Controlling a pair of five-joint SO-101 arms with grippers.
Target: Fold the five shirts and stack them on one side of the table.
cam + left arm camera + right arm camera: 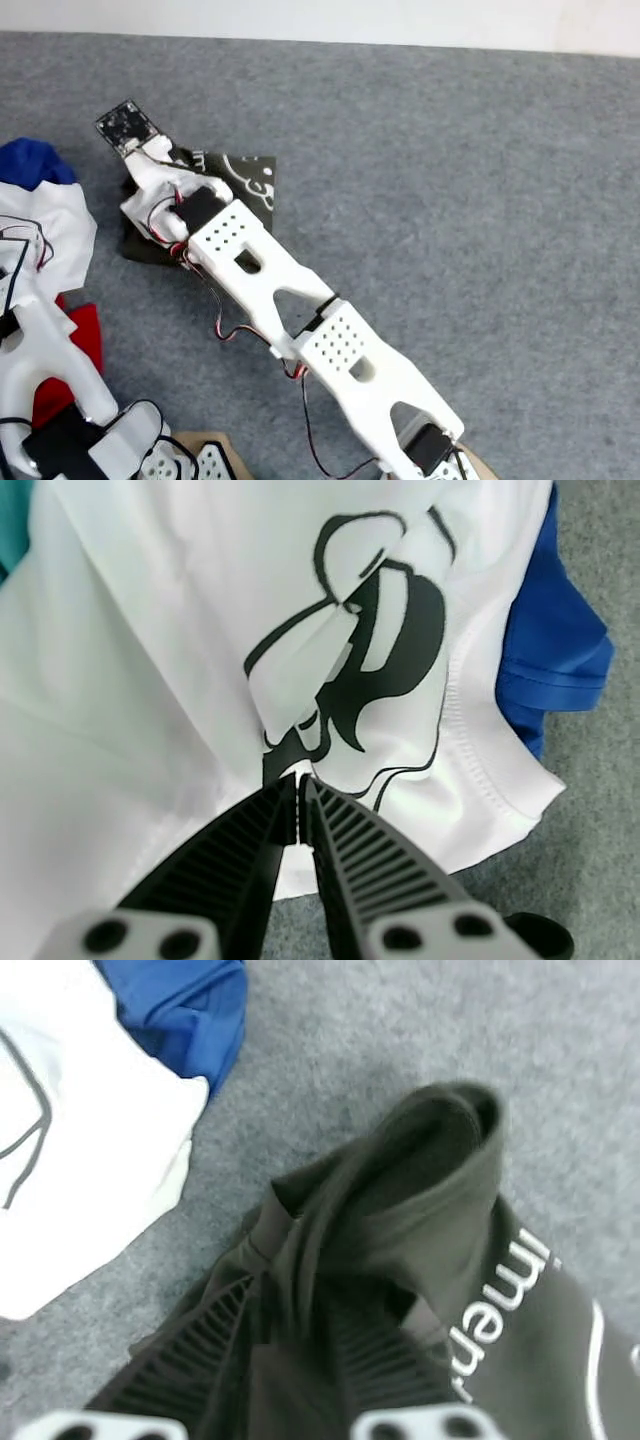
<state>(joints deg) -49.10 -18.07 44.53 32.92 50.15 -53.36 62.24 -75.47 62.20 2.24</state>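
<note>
1. Four shirts lie in the high view: one dark shirt with white print, one white shirt with a black drawing, one blue shirt and one red shirt.
2. One strip of teal cloth makes a fifth colour; whether it is a shirt cannot be told.
3. Two white arms stand at the near edge: one left arm and one right arm.
4. There are two grippers, one left gripper and one right gripper, each with two ribbed black fingers.
5. One grey table bears everything.
</note>
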